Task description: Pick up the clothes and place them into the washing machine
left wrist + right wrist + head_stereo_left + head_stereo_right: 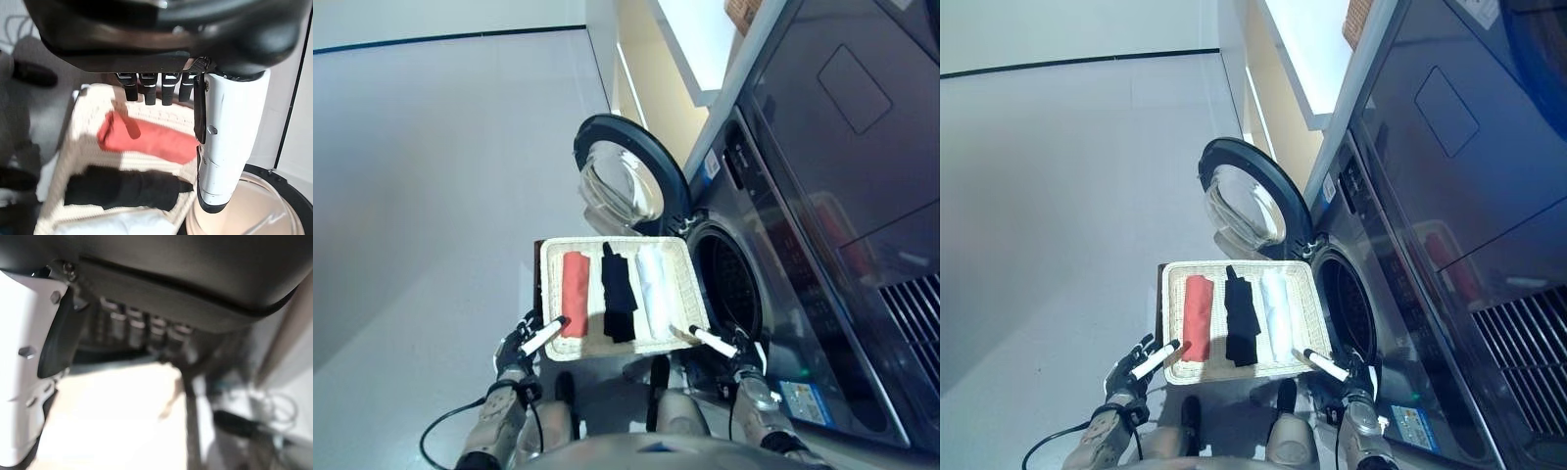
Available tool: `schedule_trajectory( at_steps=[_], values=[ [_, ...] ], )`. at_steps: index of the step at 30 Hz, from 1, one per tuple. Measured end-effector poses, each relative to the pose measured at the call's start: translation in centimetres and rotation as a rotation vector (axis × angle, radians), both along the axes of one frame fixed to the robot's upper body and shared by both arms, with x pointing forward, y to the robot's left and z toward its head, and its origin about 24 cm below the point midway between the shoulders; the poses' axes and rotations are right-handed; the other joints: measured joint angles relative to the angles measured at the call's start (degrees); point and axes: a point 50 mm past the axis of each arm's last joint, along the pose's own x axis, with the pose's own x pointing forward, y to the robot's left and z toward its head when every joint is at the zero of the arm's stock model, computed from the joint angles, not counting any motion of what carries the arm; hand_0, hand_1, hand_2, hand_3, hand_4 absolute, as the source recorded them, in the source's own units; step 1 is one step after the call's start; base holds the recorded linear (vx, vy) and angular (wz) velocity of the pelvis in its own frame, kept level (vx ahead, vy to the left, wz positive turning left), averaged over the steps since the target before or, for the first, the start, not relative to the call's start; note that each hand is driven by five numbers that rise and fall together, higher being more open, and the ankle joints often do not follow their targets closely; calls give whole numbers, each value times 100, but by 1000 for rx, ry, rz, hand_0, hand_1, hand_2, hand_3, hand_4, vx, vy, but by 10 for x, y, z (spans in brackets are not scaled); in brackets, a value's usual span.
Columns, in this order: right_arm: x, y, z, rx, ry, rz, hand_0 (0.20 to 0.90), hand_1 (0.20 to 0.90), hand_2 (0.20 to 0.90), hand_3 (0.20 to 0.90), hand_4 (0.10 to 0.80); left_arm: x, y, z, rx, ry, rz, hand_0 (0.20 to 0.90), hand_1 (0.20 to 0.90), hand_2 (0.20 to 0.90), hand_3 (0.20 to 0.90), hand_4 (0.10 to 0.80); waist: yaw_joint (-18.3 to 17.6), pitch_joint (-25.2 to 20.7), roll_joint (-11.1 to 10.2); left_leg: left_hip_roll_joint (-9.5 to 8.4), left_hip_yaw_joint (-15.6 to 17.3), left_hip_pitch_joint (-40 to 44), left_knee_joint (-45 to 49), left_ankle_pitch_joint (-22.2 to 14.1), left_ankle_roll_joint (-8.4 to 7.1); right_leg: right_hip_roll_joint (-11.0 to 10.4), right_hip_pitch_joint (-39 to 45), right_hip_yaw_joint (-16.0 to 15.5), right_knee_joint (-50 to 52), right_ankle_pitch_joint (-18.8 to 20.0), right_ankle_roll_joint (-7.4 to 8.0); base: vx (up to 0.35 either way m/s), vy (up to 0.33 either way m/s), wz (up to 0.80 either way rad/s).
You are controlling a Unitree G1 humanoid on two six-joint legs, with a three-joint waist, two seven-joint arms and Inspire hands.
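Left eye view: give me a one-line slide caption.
Both hands, left and right, open at the basket holding red, black and white clothes beside the open washing machine.

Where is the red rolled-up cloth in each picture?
Left eye view: the red cloth lies at the left end of the white basket, beside the black cloth.
Right eye view: same spot, left end of the basket.
Left wrist view: just past the left hand, mid-picture.
Right wrist view: not in it.
Shared landmark: the black cloth beside it.
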Motion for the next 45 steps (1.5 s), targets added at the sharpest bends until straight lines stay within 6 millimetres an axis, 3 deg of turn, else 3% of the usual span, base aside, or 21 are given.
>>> schedule_trajectory(
  at_steps=[2,4,6,7,8,9,10,11,13,14,16,18,20,22,27,32,41,45],
  values=[
    [1,0,0,-1,0,2,900,900,900,900,800,10,-3,6,-4,-35,-14,900,900,900,900,800,-9,101,23,31,-123,-206,347,-51,-104,35,-2,-97,74,-75,-46,-69,-40,40],
    [5,-4,2,-21,-1,10,900,900,900,900,800,26,-7,15,-2,-91,-43,900,900,900,900,800,17,289,15,40,-230,-723,1117,-113,-213,-71,20,-164,89,-116,-62,2,157,49],
    [21,-8,10,-47,-30,3,900,900,900,900,800,31,-11,19,-4,-117,-67,900,900,900,900,800,63,442,63,321,-479,-931,1224,-205,-412,-115,-13,0,11,-102,-64,66,173,5],
    [26,-10,12,-55,-41,-2,900,900,900,900,800,33,-13,20,-6,-120,-71,900,900,900,900,800,61,522,90,546,-632,-875,1008,-156,-488,-151,-33,20,47,-101,-59,25,166,-15],
    [32,-13,17,-69,-60,-12,900,900,900,900,800,31,-15,19,-9,-115,-75,900,900,900,900,800,-18,553,164,833,-591,-931,883,-101,-570,-178,-102,7,97,-129,-11,3,156,-15],
    [34,-19,20,-86,-68,-17,900,900,900,900,800,29,-17,17,-12,-107,-82,900,900,900,900,800,-26,562,232,1023,-496,-879,658,-28,-599,-234,-219,16,193,-161,132,-76,126,-13],
    [38,-26,25,-111,-83,-16,900,900,900,900,800,27,-21,16,-17,-101,-98,900,900,900,900,800,-28,546,339,1060,-453,-878,459,130,-975,-288,-308,52,208,-85,312,-76,85,-10],
    [39,-26,25,-112,-81,-22,900,900,900,900,800,30,-19,17,-9,-107,-104,900,900,900,900,800,-12,599,206,882,-322,-935,463,158,-839,-471,-370,146,180,-49,325,-116,68,9],
    [39,-23,23,-110,-68,-24,900,900,900,900,800,39,-12,25,17,-139,-103,900,900,900,900,800,10,624,32,514,-250,-1198,508,212,-646,-797,-505,253,-53,166,148,-96,85,22],
    [45,-20,24,-107,-66,-20,900,900,900,900,800,41,-6,27,34,-147,-100,900,900,900,900,800,136,686,15,440,-156,-1244,564,185,-572,-883,-545,236,-135,401,123,-66,89,-5],
    [54,-14,25,-100,-70,-15,900,900,900,900,800,43,10,31,72,-157,-69,900,900,900,900,800,303,702,35,369,-56,-1306,579,146,-522,-949,-593,192,-266,515,107,-25,40,-15],
    [66,-13,32,-103,-90,-11,900,900,900,900,800,43,21,35,93,-174,-34,900,900,900,900,800,366,712,73,368,-58,-1380,591,140,-526,-941,-611,150,-327,520,126,8,2,3],
    [83,-12,42,-111,-123,-9,900,900,900,900,800,44,31,38,106,-184,2,900,900,900,900,800,469,723,94,392,-50,-1445,584,156,-561,-918,-679,92,-329,526,282,0,0,0],
    [91,-16,48,-126,-134,-14,900,900,900,900,800,44,28,39,99,-192,-6,900,900,900,900,800,487,723,97,391,-63,-1473,584,162,-575,-911,-683,76,-330,509,361,0,0,3],
    [100,-39,61,-194,-138,-57,900,900,900,900,800,40,5,41,53,-218,-112,900,900,900,900,800,498,732,96,453,-91,-1520,589,182,-609,-859,-694,57,-397,508,364,-10,-7,-1],
    [111,-51,77,-246,-178,-59,900,900,900,900,800,43,3,43,53,-228,-125,900,900,900,900,800,467,793,121,542,-71,-1716,611,231,-680,-744,-983,116,-399,566,458,-25,-6,-14],
    [131,-68,102,-308,-183,-83,900,900,900,900,800,56,-11,54,37,-286,-182,900,900,900,900,800,525,1107,509,554,-144,-2028,766,238,-681,-726,-1202,90,-309,576,473,-9,14,3],
    [130,-96,117,-362,-166,-148,900,900,900,900,800,59,-20,65,17,-342,-224,900,900,900,900,800,736,1199,750,459,-231,-2108,754,261,-648,-804,-1219,33,-303,576,475,-1,22,14]
  ],
)
